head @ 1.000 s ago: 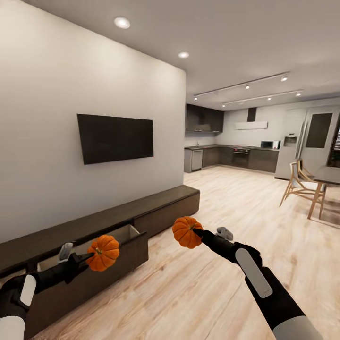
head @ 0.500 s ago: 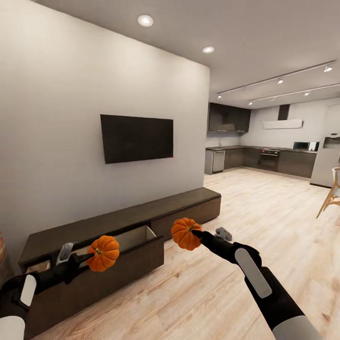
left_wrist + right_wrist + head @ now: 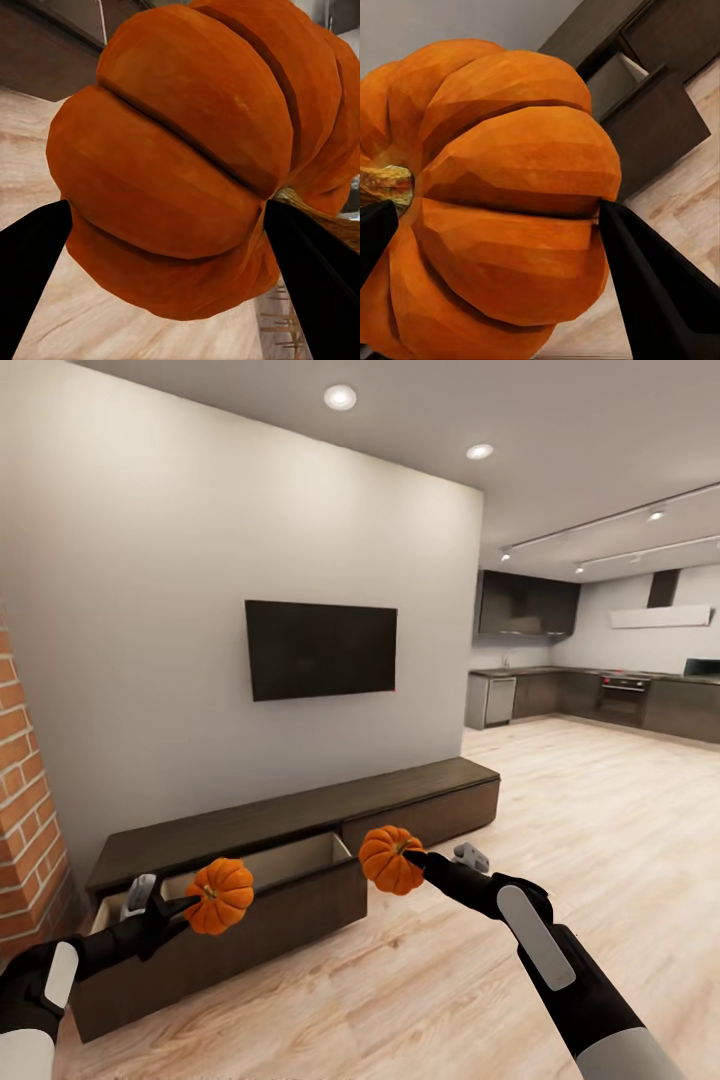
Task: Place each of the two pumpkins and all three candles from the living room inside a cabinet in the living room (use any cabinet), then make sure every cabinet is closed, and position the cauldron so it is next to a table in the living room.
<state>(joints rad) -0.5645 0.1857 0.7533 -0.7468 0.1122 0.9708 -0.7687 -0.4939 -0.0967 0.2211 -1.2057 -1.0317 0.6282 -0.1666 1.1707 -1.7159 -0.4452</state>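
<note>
Both arms are carrying cargo here: the left gripper (image 3: 190,905) is clamping a bright orange ribbed pumpkin (image 3: 220,895) between its black fingers (image 3: 30,270), and the right gripper (image 3: 412,857) is pinching a second orange ribbed pumpkin (image 3: 390,858) the same way, its dark finger (image 3: 656,281) pressing into the grooved flank. Ahead, the long, low dark brown wooden cabinet (image 3: 300,815) is sitting against the white wall under the black wall-mounted television (image 3: 320,648), with one wide drawer (image 3: 250,880) standing pulled out and showing its pale beige inside; a brick column (image 3: 25,800) is edging in at the far left. The step in hand looks like the approach to that open drawer, and doing it well means closing in square to the drawer front, then bringing each pumpkin over the pale cavity and low between the walls before letting go, one arm at a time so the round bodies are not rolling out. The left-hand pumpkin is hanging in front of the drawer's face, the right-hand one just past its near corner over the light wood floor (image 3: 560,840); how far short of the opening they really are is hard to judge from this angle
</note>
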